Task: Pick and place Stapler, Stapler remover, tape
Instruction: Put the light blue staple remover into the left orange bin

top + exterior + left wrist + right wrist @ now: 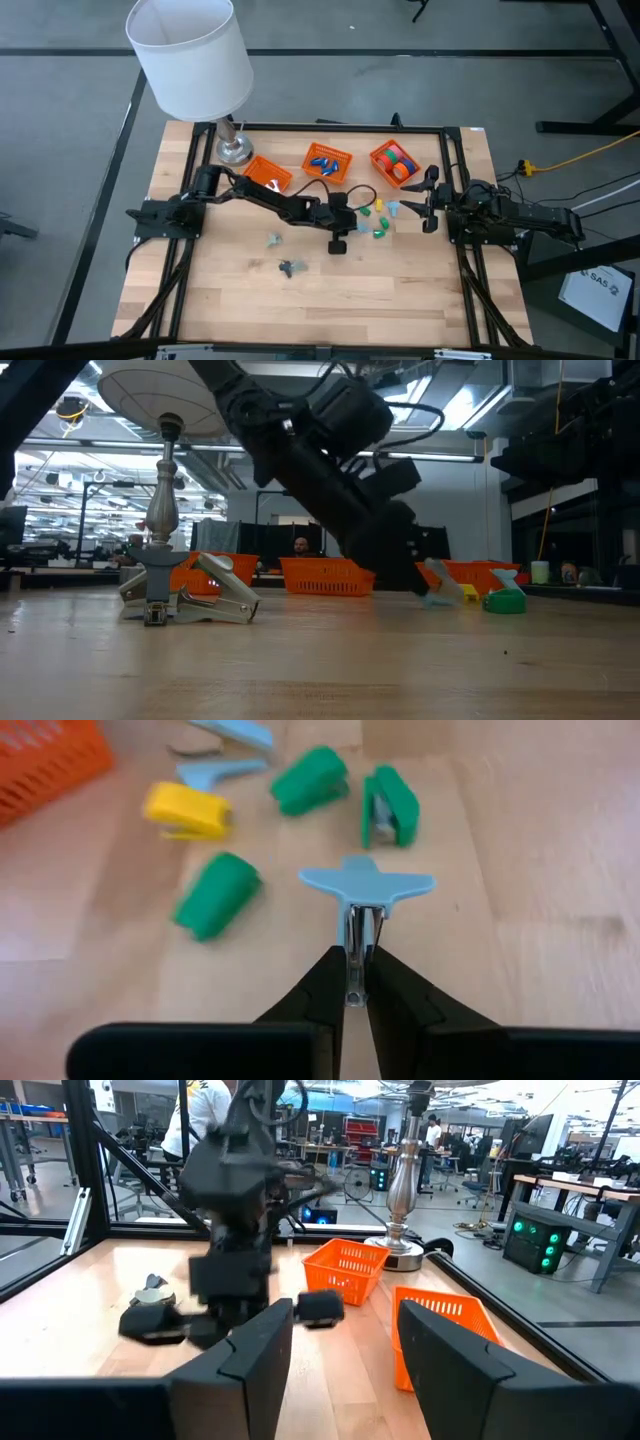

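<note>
My left gripper (358,982) is shut on a light blue staple remover (367,883) at mid-table, beside a loose cluster of small staplers: green ones (217,896) (310,781) (392,806) and a yellow one (188,810), with another light blue staple remover. In the high view this gripper (352,222) is just left of that cluster (378,220). Tape rolls (398,158) lie in the right orange basket (381,151). My right gripper (340,1350) waits open at the table's right edge (430,200), touching nothing. My left gripper pinches the staple remover's shiny metal claw end (360,932) between its two fingers (325,982). The fingers run along the remover, slanting down from the table's left. The blue winged handle (367,883) points away from the gripper. Whether it is clear of the table, I cannot tell.
Two more orange baskets (268,172) (328,160) stand at the back, the middle one holding blue pieces. A lamp with a white shade (190,50) and metal base (233,150) is at the back left. Grey staple removers (273,238) (292,267) lie on the near-left wood.
</note>
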